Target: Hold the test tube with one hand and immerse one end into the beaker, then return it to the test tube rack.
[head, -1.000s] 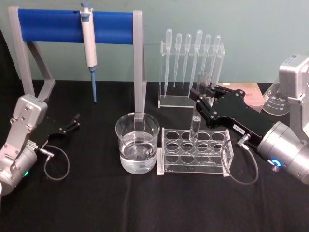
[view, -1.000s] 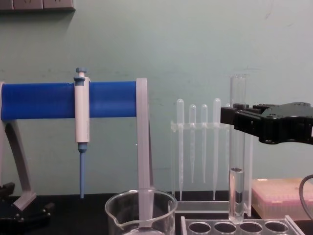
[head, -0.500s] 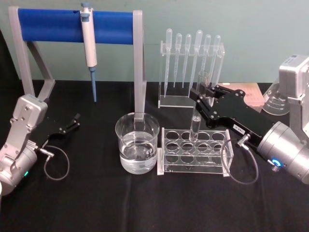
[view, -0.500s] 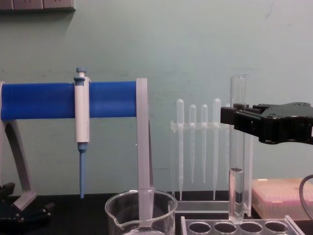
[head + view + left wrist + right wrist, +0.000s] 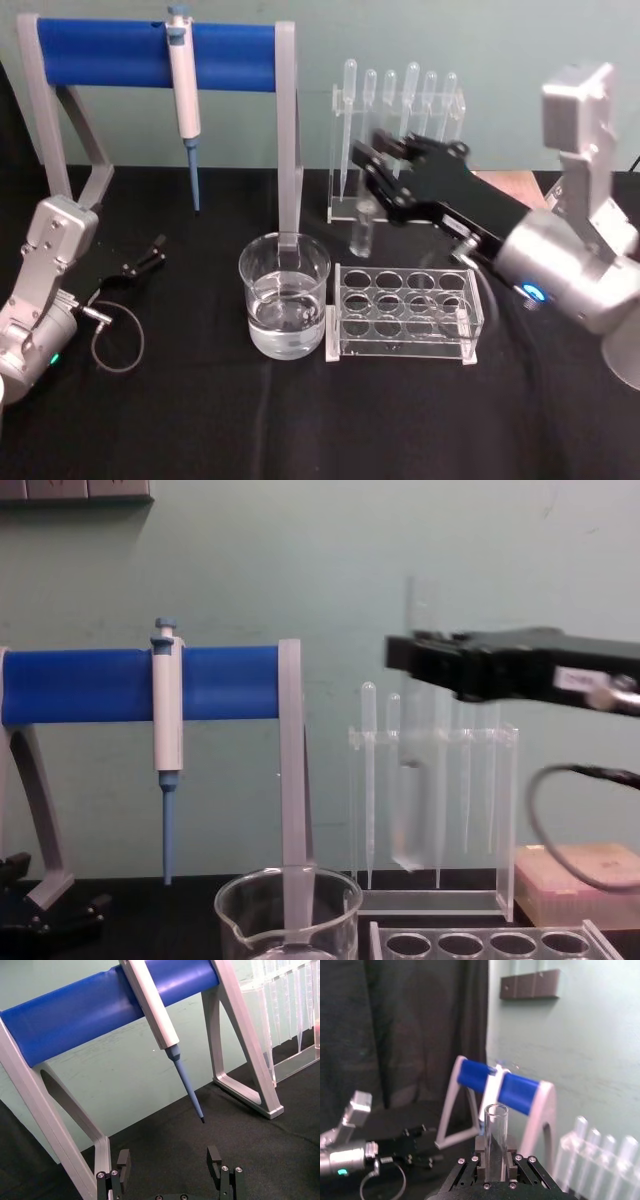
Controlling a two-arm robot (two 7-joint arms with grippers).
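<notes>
Gripping the test tube [image 5: 362,232] high up leaves its closed end free for dipping: the right tool [image 5: 372,180] is clamped on it, upright in the air, above and between rack [image 5: 400,345] and beaker [image 5: 284,300]. The left tool [image 5: 150,252] lies parked on the worktop [image 5: 300,420], jaws apart.

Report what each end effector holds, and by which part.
Right end effector: the test tube, gripped on its upper part just below the open rim. Left end effector: open, holding nothing.
</notes>
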